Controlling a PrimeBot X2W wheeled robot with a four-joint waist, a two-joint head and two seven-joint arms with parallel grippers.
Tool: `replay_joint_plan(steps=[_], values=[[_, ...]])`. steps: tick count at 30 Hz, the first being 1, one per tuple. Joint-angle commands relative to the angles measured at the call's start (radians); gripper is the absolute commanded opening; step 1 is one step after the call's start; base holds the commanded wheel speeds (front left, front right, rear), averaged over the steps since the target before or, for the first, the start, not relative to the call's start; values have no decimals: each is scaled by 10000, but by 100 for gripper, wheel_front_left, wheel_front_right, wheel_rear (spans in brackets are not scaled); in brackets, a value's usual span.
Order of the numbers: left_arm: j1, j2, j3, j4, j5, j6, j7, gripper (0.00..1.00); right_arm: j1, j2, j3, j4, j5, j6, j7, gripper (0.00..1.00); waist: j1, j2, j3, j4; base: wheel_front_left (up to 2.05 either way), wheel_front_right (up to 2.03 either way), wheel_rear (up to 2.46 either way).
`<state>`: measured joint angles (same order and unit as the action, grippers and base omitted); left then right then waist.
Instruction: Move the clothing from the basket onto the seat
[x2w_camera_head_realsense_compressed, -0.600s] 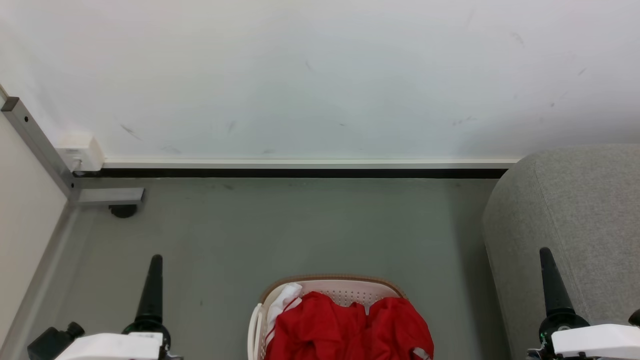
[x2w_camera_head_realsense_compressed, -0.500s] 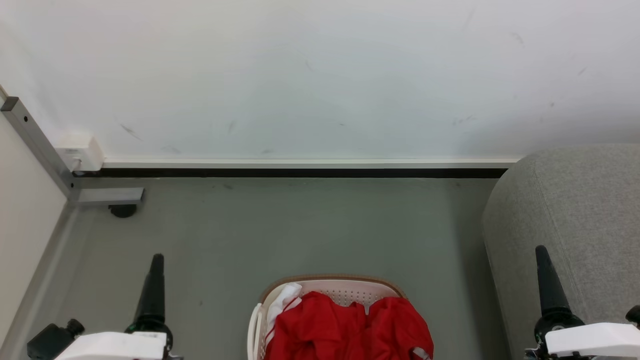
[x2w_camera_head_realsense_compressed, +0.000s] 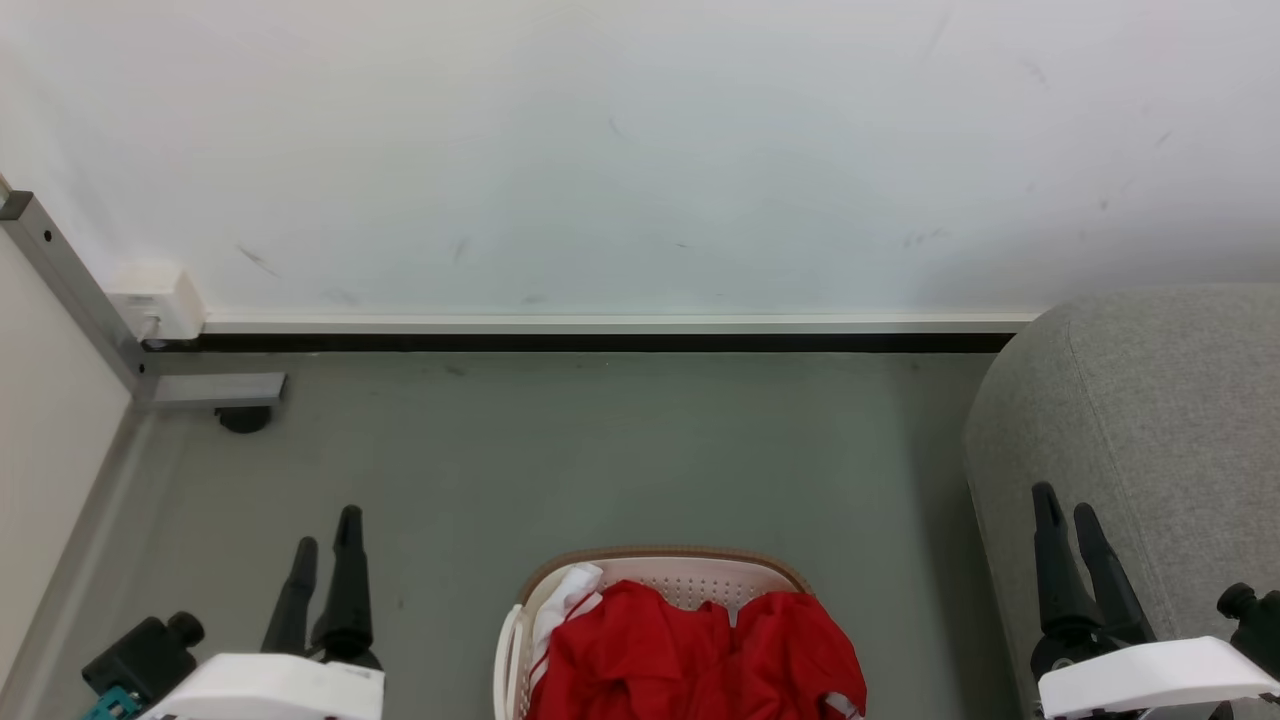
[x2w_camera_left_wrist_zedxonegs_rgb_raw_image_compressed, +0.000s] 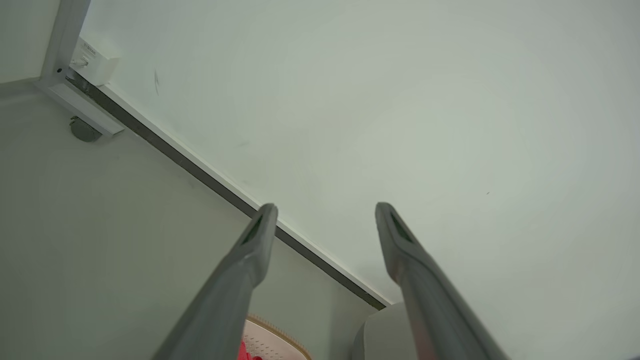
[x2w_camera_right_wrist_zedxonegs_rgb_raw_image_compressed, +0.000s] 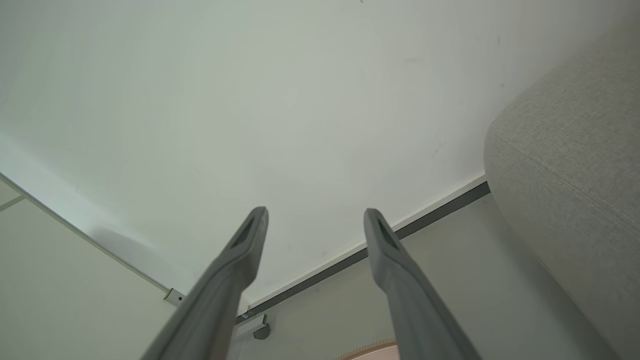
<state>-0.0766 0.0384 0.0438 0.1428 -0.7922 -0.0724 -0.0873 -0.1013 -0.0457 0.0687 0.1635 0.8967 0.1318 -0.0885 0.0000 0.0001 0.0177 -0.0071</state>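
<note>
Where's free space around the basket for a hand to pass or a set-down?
Bare floor runs from the basket to the baseboard, and leftward to the metal frame foot, around the left tool. The seat shows bare fabric. Tighter: the strip between basket and seat, near the right tool. The basket is heaped with clothing.

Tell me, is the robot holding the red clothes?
Nothing is held. The left end effector and right end effector are open; the clothing lies in the basket.
</note>
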Motion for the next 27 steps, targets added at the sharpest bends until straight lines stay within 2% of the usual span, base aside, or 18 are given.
replay_joint_plan(steps=[1, 10, 27], values=[[-111, 96, -59, -70, 678, 60, -144, 100, -279, -102, 65, -78, -574, -9, -121, 100, 0, -1, 5, -3, 0, 0, 0], [-122, 208, -413, 48, 2162, 336, -377, 100, -296, -87, 86, 246, -1824, -10, -365, 100, 0, -1, 19, -8, 0, 0, 0], [-3, 321, -738, 99, 3832, 605, -834, 100, -395, -75, 312, 869, -3812, -13, -823, 100, 0, -1, -50, -54, 0, 0, 0]])
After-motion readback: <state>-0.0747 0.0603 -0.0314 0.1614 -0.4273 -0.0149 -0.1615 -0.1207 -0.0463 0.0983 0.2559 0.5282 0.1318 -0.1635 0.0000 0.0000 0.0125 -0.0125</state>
